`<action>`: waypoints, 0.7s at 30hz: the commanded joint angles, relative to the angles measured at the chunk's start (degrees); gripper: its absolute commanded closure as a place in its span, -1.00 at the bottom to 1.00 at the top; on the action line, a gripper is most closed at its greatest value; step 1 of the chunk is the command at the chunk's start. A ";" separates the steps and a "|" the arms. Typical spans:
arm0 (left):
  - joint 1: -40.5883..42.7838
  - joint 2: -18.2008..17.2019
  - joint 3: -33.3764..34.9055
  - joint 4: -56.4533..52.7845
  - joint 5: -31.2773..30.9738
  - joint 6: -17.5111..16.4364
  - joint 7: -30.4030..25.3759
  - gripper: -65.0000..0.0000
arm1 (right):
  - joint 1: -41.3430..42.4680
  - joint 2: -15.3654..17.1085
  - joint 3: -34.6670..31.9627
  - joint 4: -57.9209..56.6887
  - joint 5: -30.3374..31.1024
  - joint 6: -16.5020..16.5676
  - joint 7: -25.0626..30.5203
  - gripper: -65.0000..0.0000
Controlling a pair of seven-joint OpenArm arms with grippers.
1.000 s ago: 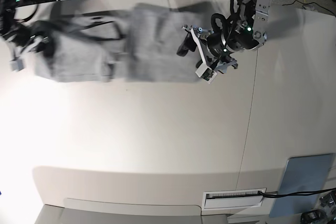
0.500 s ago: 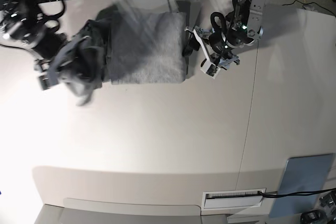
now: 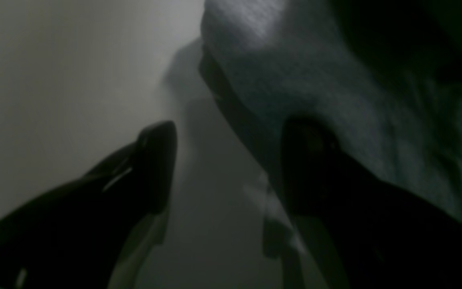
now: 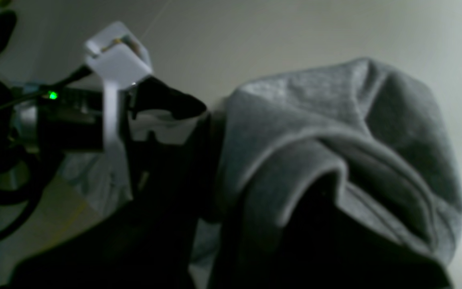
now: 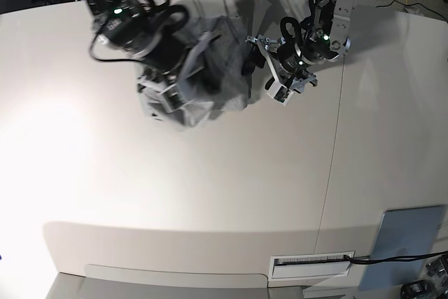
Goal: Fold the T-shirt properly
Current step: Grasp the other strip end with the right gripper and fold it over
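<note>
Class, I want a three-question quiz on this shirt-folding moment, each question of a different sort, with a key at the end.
1. True or false: the left hand has its fingers spread and grips no cloth.
2. Which hand is carrying part of the T-shirt over the rest of it? A) left hand B) right hand C) neither
3. Fill in: in the base view, the left hand sits beside the shirt's ____ edge.

Key
1. True: in the left wrist view bare table shows between its fingers.
2. B: its fingers are shut on a bunch of grey cloth.
3. Right.
</note>
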 commanded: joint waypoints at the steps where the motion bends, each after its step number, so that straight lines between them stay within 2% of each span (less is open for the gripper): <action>1: 0.35 -0.02 0.09 -0.04 0.31 -0.24 2.82 -0.27 | 0.81 -0.20 -1.44 1.01 -0.92 0.07 2.23 1.00; 5: 0.35 -0.04 0.09 -0.04 0.31 -0.28 2.84 -0.27 | 1.22 -0.15 -6.75 1.01 -6.84 0.81 4.48 1.00; 7: 0.35 -0.04 0.09 -0.04 0.31 -0.39 2.84 -0.27 | 1.22 -0.15 -8.00 1.01 -7.63 0.79 5.29 1.00; 8: 0.35 -0.04 0.09 -0.04 0.31 -1.36 2.86 -0.27 | 1.20 -0.17 -8.41 1.01 -7.58 0.83 5.62 0.85; 10: 0.35 -0.04 0.07 -0.02 0.31 -2.60 2.89 -0.27 | 1.20 -0.17 -8.68 1.01 -7.39 0.98 6.38 0.42; 12: 0.35 -0.04 0.04 0.02 0.31 -2.62 2.89 -0.27 | 1.20 -0.15 -8.68 1.03 -5.38 0.98 7.50 0.17; 14: 0.33 -0.04 0.04 0.04 0.31 -2.60 2.86 -0.27 | 1.22 -0.17 -8.68 1.03 -1.62 1.42 8.41 0.14; 16: 0.31 -0.24 0.04 0.22 0.33 -2.60 2.86 -0.27 | 1.22 -0.17 -8.66 1.09 0.28 3.72 8.83 0.14; 19: 0.35 -1.62 0.04 1.38 0.48 -2.51 2.84 -0.27 | 1.22 -0.17 -8.52 1.55 1.07 5.09 9.29 0.14; 21: 0.35 -3.54 0.04 2.89 0.46 -0.57 2.84 -0.27 | 1.22 -0.15 -7.72 2.45 -0.02 5.01 9.11 0.14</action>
